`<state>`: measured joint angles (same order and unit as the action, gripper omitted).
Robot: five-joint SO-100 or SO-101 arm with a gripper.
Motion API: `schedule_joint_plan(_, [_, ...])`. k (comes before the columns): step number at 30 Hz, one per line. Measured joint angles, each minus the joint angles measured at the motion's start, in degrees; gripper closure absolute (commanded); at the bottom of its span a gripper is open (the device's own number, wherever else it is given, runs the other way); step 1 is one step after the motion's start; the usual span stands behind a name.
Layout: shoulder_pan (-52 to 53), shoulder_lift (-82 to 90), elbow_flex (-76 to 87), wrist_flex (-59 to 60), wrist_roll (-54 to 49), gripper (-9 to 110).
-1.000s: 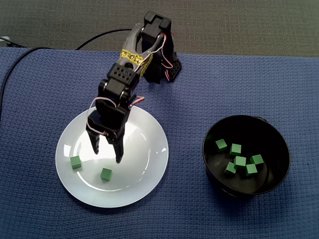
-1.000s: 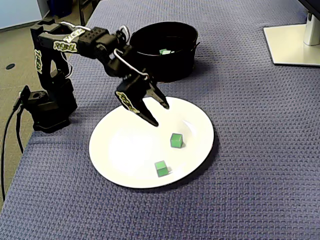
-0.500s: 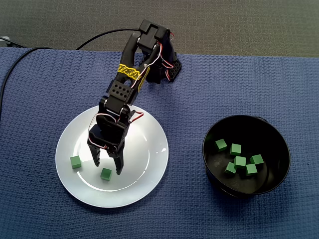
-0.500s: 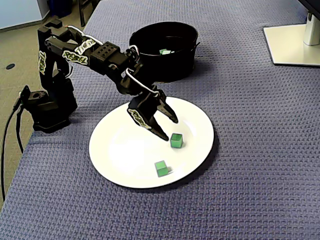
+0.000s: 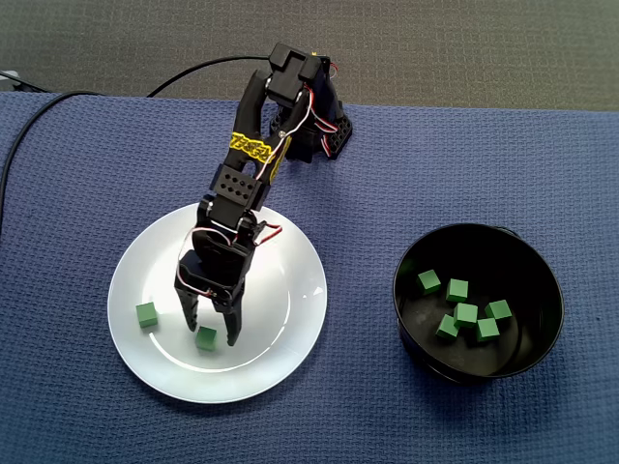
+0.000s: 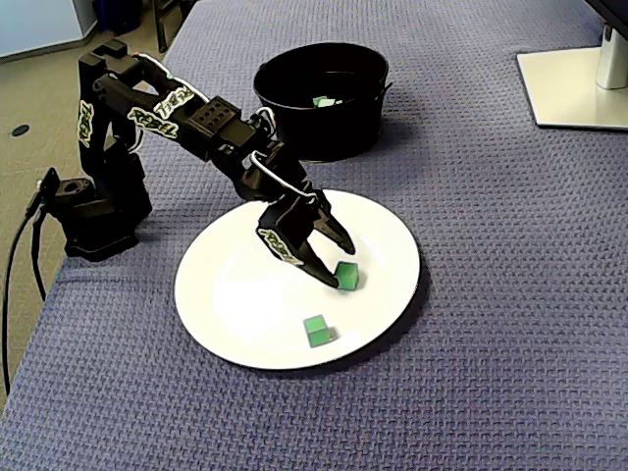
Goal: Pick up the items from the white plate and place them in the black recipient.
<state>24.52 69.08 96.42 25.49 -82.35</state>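
A white plate [image 5: 280, 290] [image 6: 235, 304] lies on the blue mat and holds two green cubes. My gripper [image 5: 209, 333] [image 6: 340, 265] is open and lowered over the plate, its fingers straddling one green cube [image 5: 206, 338] [image 6: 345, 275]; whether they touch it I cannot tell. The other green cube [image 5: 146, 314] [image 6: 316, 331] lies apart from the gripper near the plate's edge. The black bowl [image 5: 542, 280] [image 6: 294, 108] stands beside the plate, on the right in a fixed view, with several green cubes [image 5: 466, 313] inside.
The arm's base [image 5: 311, 130] [image 6: 93, 211] stands at the mat's far edge behind the plate. A black cable [image 5: 29, 126] runs along the left. A white monitor stand foot [image 6: 574, 83] rests on the mat beyond the bowl.
The gripper has reached forward and down across the plate, from above its middle to around the nearer cube, staying open. The cubes have not moved.
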Motion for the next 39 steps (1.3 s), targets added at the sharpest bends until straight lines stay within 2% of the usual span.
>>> schedule_joint_plan(7, [-0.35,-0.09,2.46,-3.87,1.32,85])
schedule_joint_plan(14, [-0.79,-0.18,2.99,-5.98,2.20,93])
schedule_joint_plan(18, [-1.14,-0.70,2.99,-6.77,2.55,101])
schedule_joint_plan(28, [-1.23,-0.88,3.16,-7.65,5.62,101])
schedule_joint_plan(33, [1.41,4.66,1.49,-1.76,14.41,101])
schedule_joint_plan(39, [-0.18,19.34,-6.86,14.85,34.10,102])
